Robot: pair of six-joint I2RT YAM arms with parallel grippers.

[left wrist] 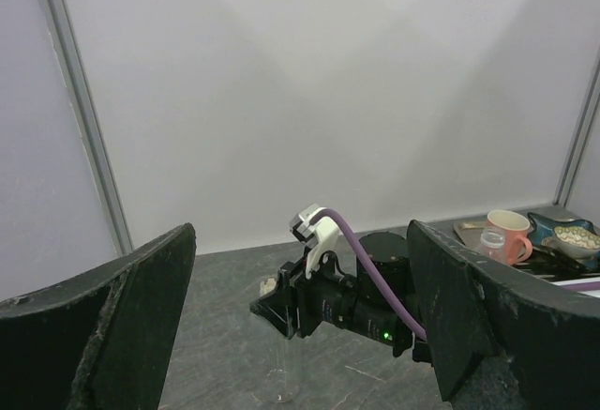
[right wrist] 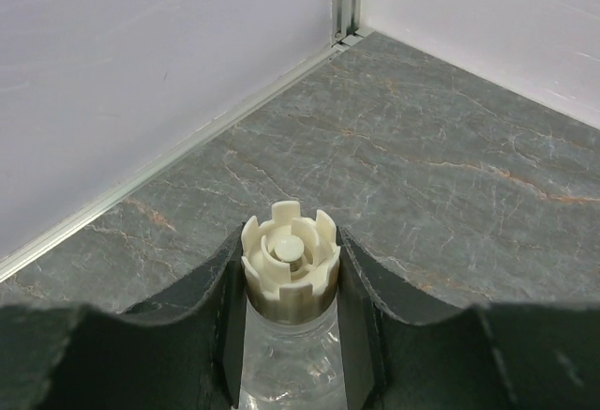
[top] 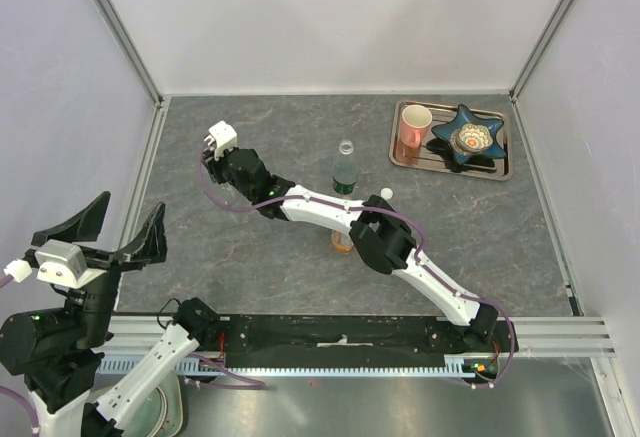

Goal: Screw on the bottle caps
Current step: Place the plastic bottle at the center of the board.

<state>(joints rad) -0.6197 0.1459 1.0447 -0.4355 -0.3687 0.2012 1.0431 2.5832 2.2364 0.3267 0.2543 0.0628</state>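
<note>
My right gripper point(right wrist: 291, 265) is opening around a cream-white ribbed bottle cap point(right wrist: 290, 252) that sits on the neck of the tiny clear bottle point(right wrist: 286, 368). In the top view this gripper point(top: 212, 162) is at the far left of the table and hides that bottle. The left wrist view shows it point(left wrist: 281, 305) above the clear bottle point(left wrist: 283, 372). The clear bottle with the green label point(top: 345, 171) stands uncapped mid-table. The orange bottle point(top: 342, 241) is partly hidden under the right arm. A loose white cap point(top: 386, 194) lies beside them. My left gripper point(top: 100, 232) is open, empty and raised at the near left.
A metal tray point(top: 500, 169) at the back right holds a pink mug point(top: 413, 125) and a blue star-shaped dish point(top: 468, 137). White walls with aluminium posts enclose the table on three sides. The right arm point(top: 400, 252) stretches diagonally across the table.
</note>
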